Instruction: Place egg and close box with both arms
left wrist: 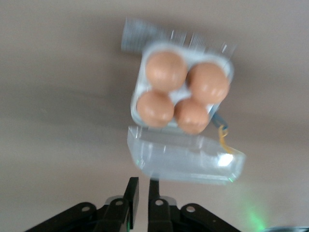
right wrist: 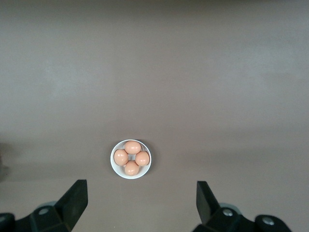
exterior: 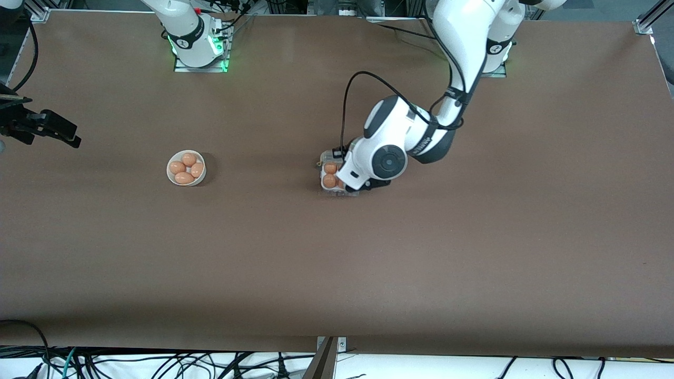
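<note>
a: step in hand, judged from the scene: egg placing looks finished; box [left wrist: 181,89] near the middle of the tabletop [exterior: 337,263], all four cells filled with brown eggs; impossible to tell which one is the egg just placed, perhaps the one in the cell next to the lid [left wrist: 192,116]; lid not yet closed.

b: and the lid?

a: clear hinged lid [left wrist: 186,159] folded open, lying flat on the tabletop beside the tray; seen plainly in the left wrist view; mostly hidden under the left arm in the front view.

b: hands?

a: left hand [left wrist: 143,191] over the open lid, fingers [left wrist: 131,193] drawn almost together with only a thin slit between, holding nothing; right hand [right wrist: 142,200] up at the right arm's end of the tabletop, fingers [right wrist: 77,198] spread wide, empty, waiting.

b: other containers?

a: round white bowl [exterior: 171,176] well apart from the box, toward the right arm's end; four more brown eggs inside, packed close and touching.

b: next move?

a: likely calls for catching the free edge of the lid and swinging it over the eggs; thin, slippery plastic, so a careful low approach; probably the right hand brought across to steady the tray or press the lid shut; risk of nudging the light box sideways or of pressing on an egg.
</note>
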Available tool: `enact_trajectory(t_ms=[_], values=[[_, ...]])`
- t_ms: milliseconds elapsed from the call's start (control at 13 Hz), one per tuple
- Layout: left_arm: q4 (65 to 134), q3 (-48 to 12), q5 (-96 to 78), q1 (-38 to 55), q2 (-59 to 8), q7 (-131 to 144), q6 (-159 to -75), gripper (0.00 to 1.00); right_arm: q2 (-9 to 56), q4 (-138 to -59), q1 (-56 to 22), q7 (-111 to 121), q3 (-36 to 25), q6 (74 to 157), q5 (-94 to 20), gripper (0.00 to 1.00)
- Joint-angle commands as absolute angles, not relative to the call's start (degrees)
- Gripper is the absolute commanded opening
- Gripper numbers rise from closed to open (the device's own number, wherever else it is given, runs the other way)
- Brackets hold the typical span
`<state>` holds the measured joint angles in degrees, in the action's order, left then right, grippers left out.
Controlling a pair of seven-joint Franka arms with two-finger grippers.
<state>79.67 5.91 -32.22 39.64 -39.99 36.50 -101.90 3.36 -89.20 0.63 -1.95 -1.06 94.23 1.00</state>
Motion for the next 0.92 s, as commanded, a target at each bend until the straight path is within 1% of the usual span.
enact_trajectory(t_ms=[0,77,231,462,615,846], values=[[75.7,10.2,-32.1,39.0,-40.3,37.0,-100.6,0.42,2.4,-90.3,1.3,-2.5,-0.9,94.5,0.1,1.00],[74.4,12.3,-30.8,39.0,-39.6,36.9,-100.4,0.56,2.1,-90.9,1.5,-2.5,-0.9,94.5,0.1,1.00],[72.9,14.7,-27.8,38.2,-38.2,36.7,-100.4,0.77,1.9,-91.1,1.4,-2.4,-0.8,94.4,-1.2,1.00],[72.8,17.8,-19.9,36.2,-35.3,36.0,-100.4,0.99,2.2,-91.1,1.4,-2.5,-0.9,95.2,-2.6,1.00],[72.7,18.1,-14.2,34.5,-33.9,34.6,-100.4,1.00,2.5,-91.1,1.4,-2.5,-0.9,96.0,-2.5,1.00],[70.8,18.2,-12.1,31.0,-33.8,34.4,-100.4,1.00,3.2,-90.8,1.4,-2.5,-0.9,96.3,-2.4,1.00]])
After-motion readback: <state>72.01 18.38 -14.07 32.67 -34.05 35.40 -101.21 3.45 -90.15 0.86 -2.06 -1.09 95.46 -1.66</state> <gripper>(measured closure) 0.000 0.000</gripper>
